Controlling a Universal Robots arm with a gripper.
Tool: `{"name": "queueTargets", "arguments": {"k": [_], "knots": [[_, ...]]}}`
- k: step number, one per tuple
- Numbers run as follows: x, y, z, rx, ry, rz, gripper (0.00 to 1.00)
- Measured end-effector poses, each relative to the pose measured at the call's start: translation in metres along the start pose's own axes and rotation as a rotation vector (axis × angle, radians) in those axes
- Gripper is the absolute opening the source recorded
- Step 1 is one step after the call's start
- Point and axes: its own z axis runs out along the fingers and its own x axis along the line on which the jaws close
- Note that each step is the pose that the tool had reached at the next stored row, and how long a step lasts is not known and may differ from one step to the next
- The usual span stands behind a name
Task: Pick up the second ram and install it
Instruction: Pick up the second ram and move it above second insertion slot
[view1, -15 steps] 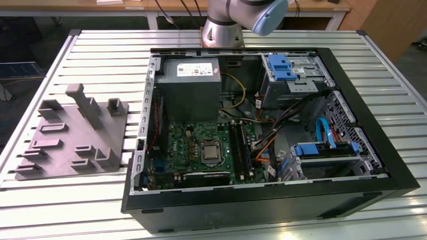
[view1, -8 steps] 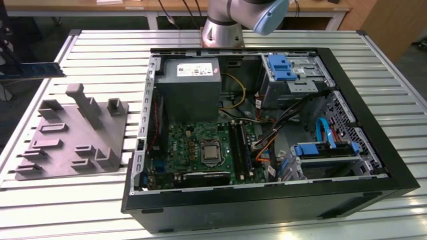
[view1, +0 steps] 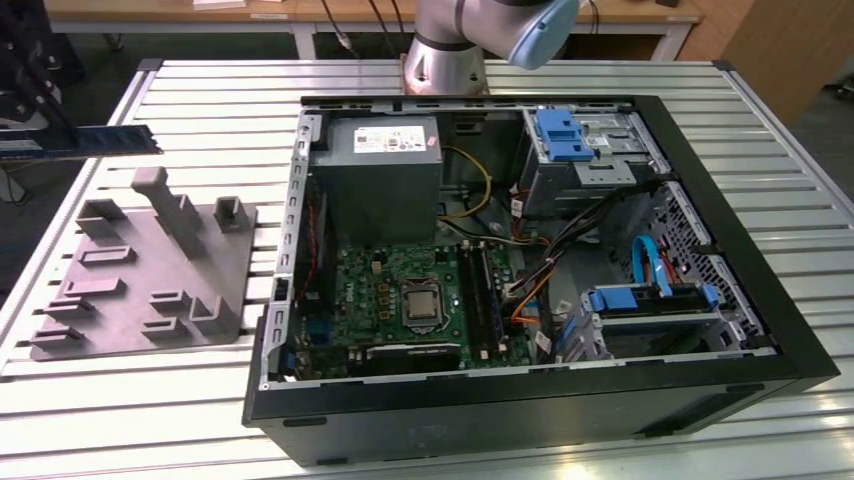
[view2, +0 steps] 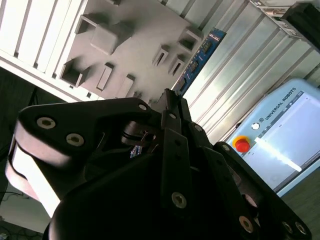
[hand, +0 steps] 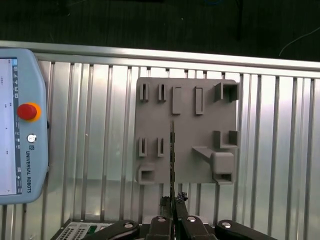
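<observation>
The second ram (view1: 114, 140), a slim dark bluish board, hangs level in the air above the table at the exterior view's far left. My gripper (view1: 43, 138) is shut on the middle of it. In the second wrist view the ram (view2: 202, 52) sticks out past the black fingers (view2: 172, 107) over the grey fixture tray (view2: 125, 45). The first wrist view shows the ram (hand: 172, 155) edge-on, clamped at my gripper (hand: 173, 202), above the tray (hand: 200, 130). The motherboard (view1: 400, 300) with its black slot rails (view1: 483, 295) lies inside the open case, well off to the exterior view's right.
The open computer case (view1: 747, 330) holds a power supply (view1: 384, 170), drive bays with blue clips (view1: 561, 135) and loose cables. A teach pendant (hand: 20, 125) lies on the slatted metal table (view1: 160, 420) near the tray. The arm's base (view1: 447, 60) stands behind the case.
</observation>
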Motion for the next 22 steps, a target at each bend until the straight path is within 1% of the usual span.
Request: {"name": "queueTargets", "arguments": {"k": [7,22], "knots": [[0.0006,-0.0160,0.0002,-0.0004,0.0000,0.000,0.14],[0.0016,-0.0435,0.0009,-0.0009,-0.0001,0.000,0.14]]}}
